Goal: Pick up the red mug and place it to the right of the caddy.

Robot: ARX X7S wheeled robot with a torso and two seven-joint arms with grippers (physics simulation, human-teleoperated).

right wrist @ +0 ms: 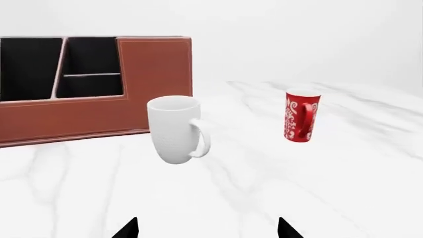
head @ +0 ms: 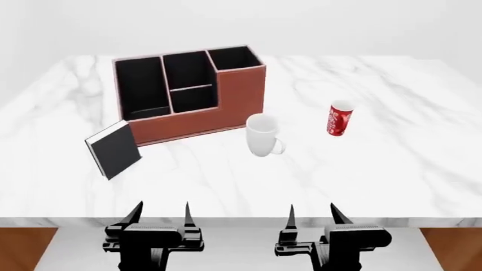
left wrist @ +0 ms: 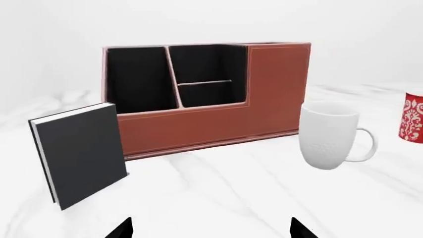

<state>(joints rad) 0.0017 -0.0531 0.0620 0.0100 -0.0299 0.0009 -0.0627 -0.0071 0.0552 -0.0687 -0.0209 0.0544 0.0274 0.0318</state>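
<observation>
The red mug (head: 340, 118) stands upright on the marble table, right of centre; it shows in the right wrist view (right wrist: 301, 115) with its handle facing the camera, and at the edge of the left wrist view (left wrist: 413, 116). The reddish-brown caddy (head: 197, 121) stands at the back left, also in the left wrist view (left wrist: 218, 124) and the right wrist view (right wrist: 99, 116). My left gripper (head: 160, 214) and right gripper (head: 312, 215) are both open and empty at the table's near edge, far from the mug.
A larger white mug (head: 262, 135) stands between the caddy and the red mug. A black book (head: 113, 149) leans upright in front of the caddy's left end. The marble table (head: 391, 169) ends just before my grippers.
</observation>
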